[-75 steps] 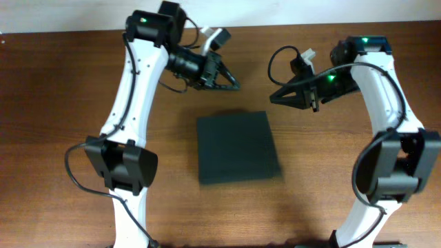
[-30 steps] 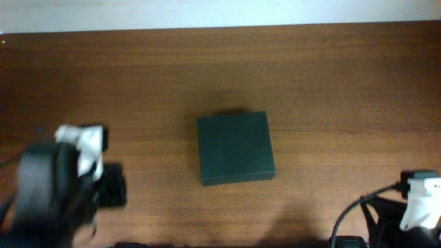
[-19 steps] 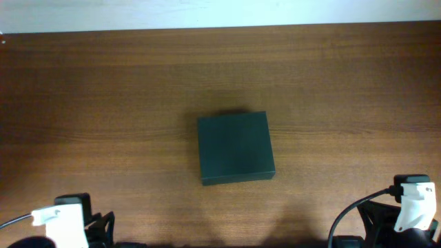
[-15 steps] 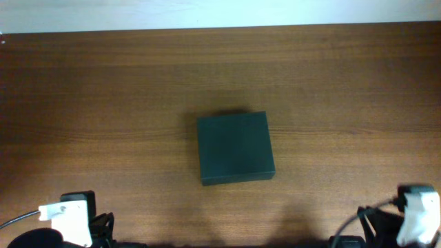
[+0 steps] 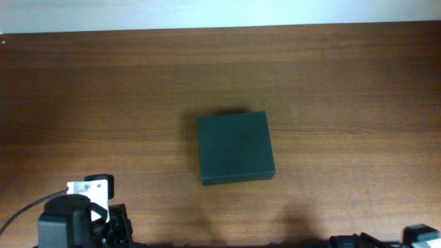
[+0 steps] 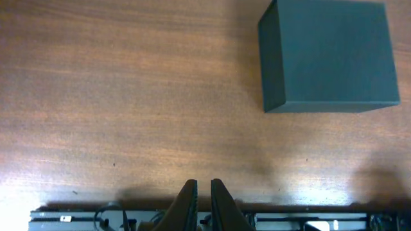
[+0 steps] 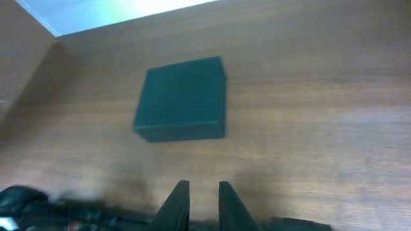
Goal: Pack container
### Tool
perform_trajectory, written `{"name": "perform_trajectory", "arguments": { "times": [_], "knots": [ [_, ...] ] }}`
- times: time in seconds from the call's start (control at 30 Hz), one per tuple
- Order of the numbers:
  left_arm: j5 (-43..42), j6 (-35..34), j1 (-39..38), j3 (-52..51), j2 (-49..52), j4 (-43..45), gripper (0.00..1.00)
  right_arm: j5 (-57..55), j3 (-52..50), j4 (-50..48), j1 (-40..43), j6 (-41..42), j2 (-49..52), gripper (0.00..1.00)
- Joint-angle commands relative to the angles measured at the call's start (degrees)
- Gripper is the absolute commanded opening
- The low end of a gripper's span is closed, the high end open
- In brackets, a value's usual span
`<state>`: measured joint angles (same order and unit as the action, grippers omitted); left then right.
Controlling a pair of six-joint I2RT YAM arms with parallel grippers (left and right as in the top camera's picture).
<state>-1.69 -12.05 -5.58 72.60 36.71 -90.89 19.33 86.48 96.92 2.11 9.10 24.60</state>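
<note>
The container (image 5: 236, 148) is a dark green-black, roughly square box lying shut on the middle of the wooden table. It shows at the top right of the left wrist view (image 6: 327, 54) and in the upper middle of the right wrist view (image 7: 183, 96). My left gripper (image 6: 201, 186) is shut and empty at the table's front edge, well away from the box. My right gripper (image 7: 202, 186) is also shut and empty over the front edge, with a narrow slit between its fingers. In the overhead view only the left arm's body (image 5: 83, 220) and a bit of the right arm (image 5: 420, 238) show at the bottom.
The brown wooden table (image 5: 344, 83) bears only the box. A pale wall runs along the table's far edge (image 5: 207, 10). A dark rail with cables lies along the table's front edge (image 6: 77, 218).
Both arms have pulled back from the far side of the box to the table's front edge and mostly left the overhead view. The box's lid edge has settled flat.
</note>
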Motion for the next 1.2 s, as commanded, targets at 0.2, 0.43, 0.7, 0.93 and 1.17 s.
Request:
{"name": "perform_trajectory", "arguments": {
  "times": [0.2,0.43,0.7,0.93,1.17],
  "knots": [
    [-0.87,-0.35,0.13,-2.27,0.28,4.83,0.68,1.05,-10.73,0.42,0.17,0.85,-3.13,0.75],
    [-0.87,-0.35,0.13,-2.27,0.28,8.07,0.99,-5.46,-13.09,0.07,0.17,0.85,-3.13,0.99],
    [-0.87,-0.33,0.13,-2.27,0.28,7.56,0.99,-11.45,-13.09,-0.90,0.17,0.85,-3.13,0.99],
    [-0.87,-0.35,0.13,-2.27,0.28,7.56,0.99,-11.45,-13.09,-0.87,0.17,0.85,-3.13,0.99],
    [-0.87,-0.33,0.13,-2.27,0.28,7.54,0.99,-11.45,-13.09,-0.87,0.17,0.85,-3.13,0.99]
  ]
}}
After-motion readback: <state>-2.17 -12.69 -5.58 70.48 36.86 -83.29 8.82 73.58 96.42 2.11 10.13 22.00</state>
